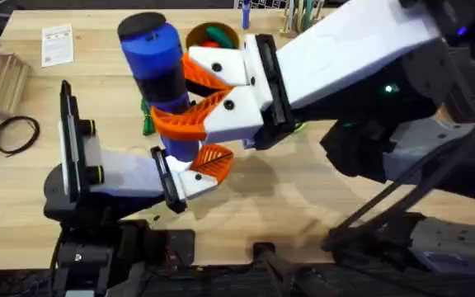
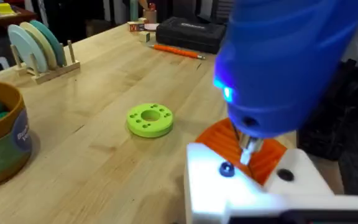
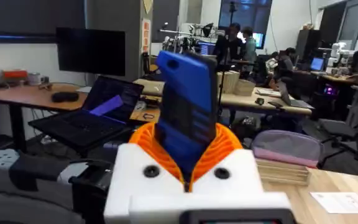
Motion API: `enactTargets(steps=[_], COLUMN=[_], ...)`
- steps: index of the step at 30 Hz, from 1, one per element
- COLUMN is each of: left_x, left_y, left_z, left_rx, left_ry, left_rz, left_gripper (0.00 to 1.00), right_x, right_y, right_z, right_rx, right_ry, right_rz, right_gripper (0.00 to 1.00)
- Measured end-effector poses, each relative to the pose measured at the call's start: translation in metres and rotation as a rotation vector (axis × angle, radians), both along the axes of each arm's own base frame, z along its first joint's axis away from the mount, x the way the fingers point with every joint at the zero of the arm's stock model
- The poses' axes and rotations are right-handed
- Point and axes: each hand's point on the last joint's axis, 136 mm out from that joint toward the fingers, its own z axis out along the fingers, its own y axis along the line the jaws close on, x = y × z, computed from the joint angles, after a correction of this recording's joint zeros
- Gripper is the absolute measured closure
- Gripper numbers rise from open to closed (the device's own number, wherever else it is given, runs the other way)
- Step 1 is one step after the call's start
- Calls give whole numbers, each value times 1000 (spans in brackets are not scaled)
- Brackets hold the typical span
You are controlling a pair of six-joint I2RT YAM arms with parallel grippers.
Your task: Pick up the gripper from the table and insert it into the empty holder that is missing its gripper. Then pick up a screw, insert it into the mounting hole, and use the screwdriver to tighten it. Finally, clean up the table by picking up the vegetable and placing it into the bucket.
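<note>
My right gripper (image 1: pixel 190 95) reaches across the table, shut on the upright blue screwdriver (image 1: pixel 157 58), whose body sits between the orange pads (image 3: pixel 225 146). Its blue light is on, and the metal bit (image 2: pixel 247 149) points down onto the white holder (image 2: pixel 241 186) on my left gripper (image 1: pixel 200 169). The orange gripper (image 2: pixel 225 138) sits in that holder, and a dark screw (image 2: pixel 227 169) lies beside the bit. The green vegetable (image 1: pixel 147 122) peeks out on the table behind the screwdriver. The bucket (image 1: pixel 198 35) stands at the back with toy food inside.
A lime green ring disc (image 2: pixel 150 119) lies on the table past the holder, with the bucket wall (image 2: pixel 5 146) nearby. A plate rack (image 2: pixel 39 50), a black case (image 2: pixel 191 31) and an orange-handled tool (image 2: pixel 179 51) sit farther off. A black cable coil (image 1: pixel 15 134) lies at the left.
</note>
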Motion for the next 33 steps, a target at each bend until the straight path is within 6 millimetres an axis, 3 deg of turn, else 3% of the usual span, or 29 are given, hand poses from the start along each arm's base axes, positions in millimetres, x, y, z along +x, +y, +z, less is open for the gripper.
enactTargets(steps=[33], left_x=[0], left_y=[0], left_z=[0], left_rx=[0], left_ry=[0], left_rz=[0], left_gripper=[995], right_x=[2], right_y=[2], right_z=[-7], right_rx=[-20], right_ry=[-26], right_rz=[-17], right_gripper=[979])
